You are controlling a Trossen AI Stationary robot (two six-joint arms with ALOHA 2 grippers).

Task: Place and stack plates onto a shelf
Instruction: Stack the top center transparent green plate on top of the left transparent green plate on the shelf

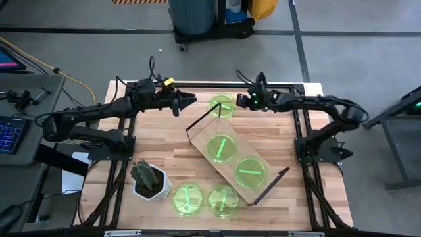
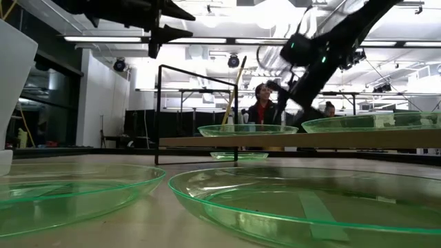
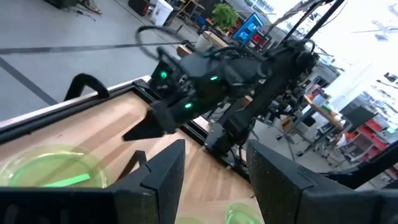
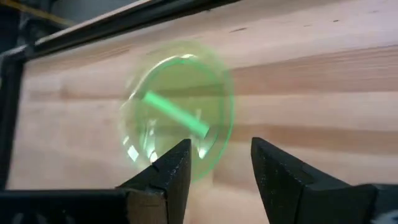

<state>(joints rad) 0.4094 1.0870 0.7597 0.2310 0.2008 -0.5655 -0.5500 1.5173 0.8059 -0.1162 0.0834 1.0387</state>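
Five bright-green plates show in the high view. One plate (image 1: 222, 105) lies flat on the table near its far edge. Two plates (image 1: 222, 147) (image 1: 250, 171) rest on the light-wood shelf (image 1: 200, 137), which stands slantwise mid-table on black wire frames. Two more plates (image 1: 189, 199) (image 1: 223, 199) lie by the near edge. My right gripper (image 1: 237, 100) (image 4: 217, 148) is open, just right of the far plate (image 4: 180, 112) and above it. My left gripper (image 1: 192, 100) (image 3: 214, 152) is open, raised to that plate's left, pointing at the right arm.
A cactus in a white pot (image 1: 150, 179) stands near the table's left near corner, beside the near plates. The shelf's wire frames (image 1: 200, 118) (image 1: 271, 184) rise at its two short ends. People (image 2: 262, 110) stand in the room beyond the far edge.
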